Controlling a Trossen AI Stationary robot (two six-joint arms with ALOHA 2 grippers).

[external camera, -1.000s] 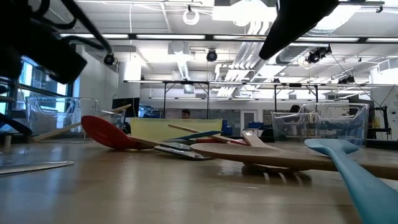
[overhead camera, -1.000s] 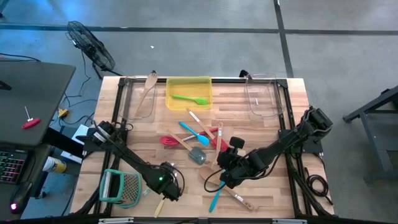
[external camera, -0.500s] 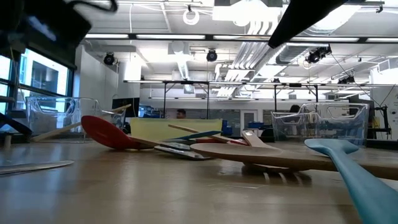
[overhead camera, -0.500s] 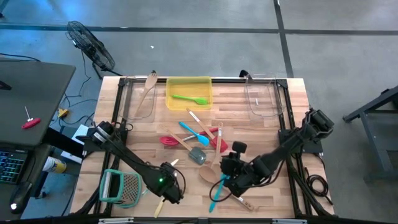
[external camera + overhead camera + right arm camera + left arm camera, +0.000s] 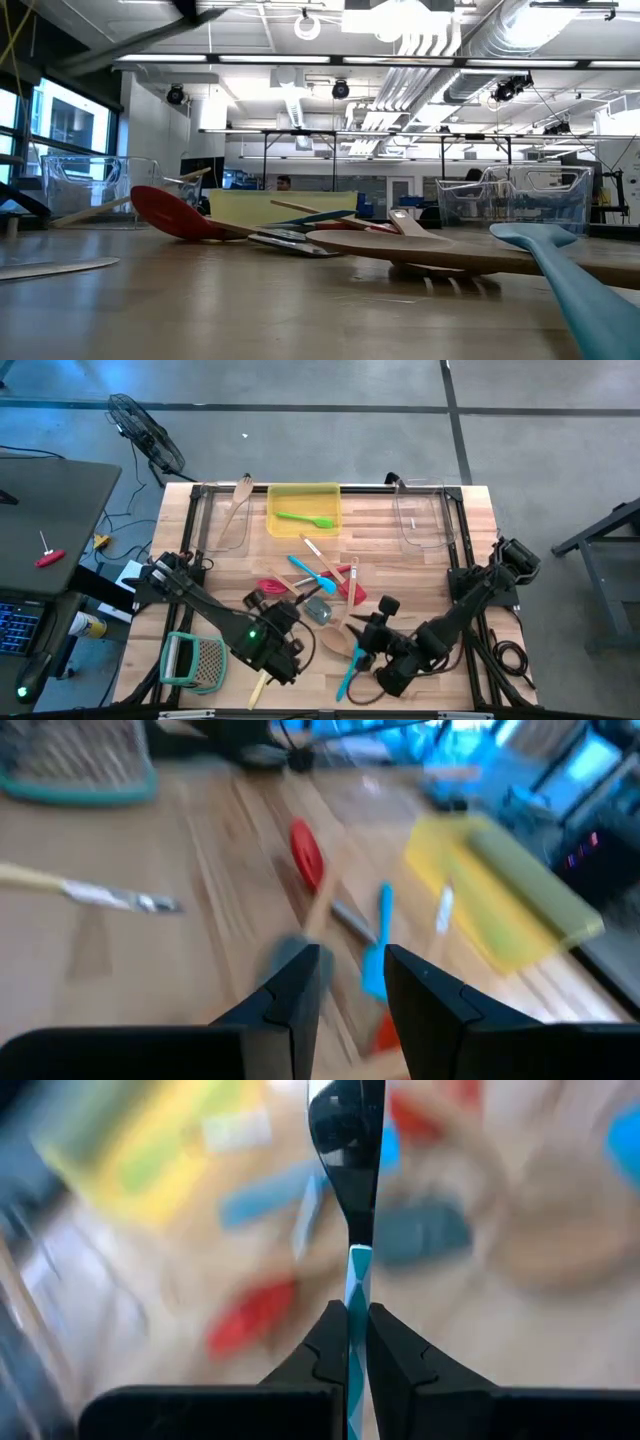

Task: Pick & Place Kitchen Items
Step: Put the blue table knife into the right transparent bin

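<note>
My left gripper [image 5: 272, 628] [image 5: 357, 1312] hangs over the table's near middle, shut on a slim spoon with a dark shiny bowl [image 5: 345, 1125]. My right gripper [image 5: 368, 638] [image 5: 352, 955] is open, just right of it, above a pale wooden spoon [image 5: 335, 641] and touching nothing. Beyond both lies the heap of utensils: a red spoon [image 5: 270, 586], a blue spatula [image 5: 305, 572] and a grey spatula [image 5: 318, 610]. A teal spatula [image 5: 349, 678] lies near the right gripper. A green spatula [image 5: 305, 518] lies flat in the yellow bin [image 5: 275, 510]. My left gripper pinches the spoon's teal-and-white patterned handle [image 5: 357, 1280] between its two fingers. The spoon runs on in line with the fingers, bowl end away from them. It is lifted clear of the table.
A teal-framed grater [image 5: 195, 660] and a yellow-handled knife [image 5: 257, 690] lie by the near edge. A clear tub at far left [image 5: 228, 525] holds a wooden spoon [image 5: 240, 495]; another clear tub [image 5: 425, 515] stands far right. The low view shows utensils, the tubs, the yellow bin and the room behind.
My left gripper has risen from beside the grater at the near edge and swung toward the heap in the middle, carrying the spoon; it has left the low view. My right arm has drawn back toward the near edge.
</note>
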